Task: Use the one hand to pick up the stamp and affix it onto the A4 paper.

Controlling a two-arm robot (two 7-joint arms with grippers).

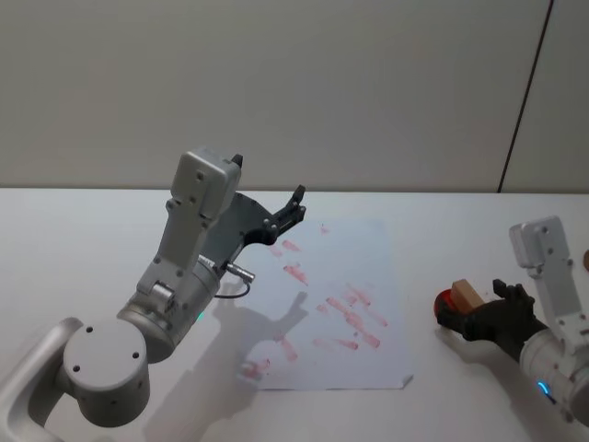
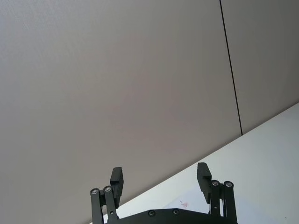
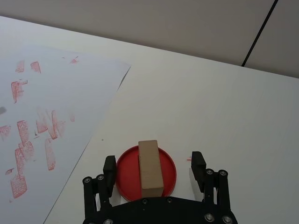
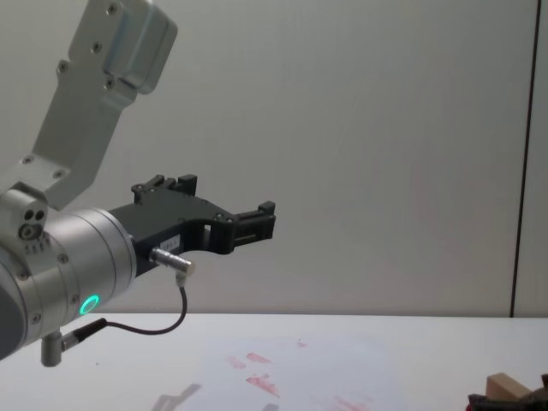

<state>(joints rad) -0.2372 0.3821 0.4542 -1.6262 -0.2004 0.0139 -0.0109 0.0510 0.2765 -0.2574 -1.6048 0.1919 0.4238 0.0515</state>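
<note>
Near counter's (image 1: pixel 92 230) right edge: tan wooden block stamp (image 3: pixel 150 168) on round red pad (image 3: pixel 124 175), between parted jaws of right gripper (image 3: pixel 154 162). Left gripper (image 2: pixel 160 178), jaws parted, raised over red-marked white paper (image 3: pixel 60 93).

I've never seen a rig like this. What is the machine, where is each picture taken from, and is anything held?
It is a robot with two arms, each ending in a two-fingered gripper. One picture looks down from its head, one forward from its chest, two from cameras on its wrists. On the table lies the A4 paper, bearing red stamped marks. To its right the wooden stamp stands on a red round pad. The right gripper is open, one finger on each side of the stamp, not touching it. The left gripper, also open, hangs in the air. Nothing is held.
</note>
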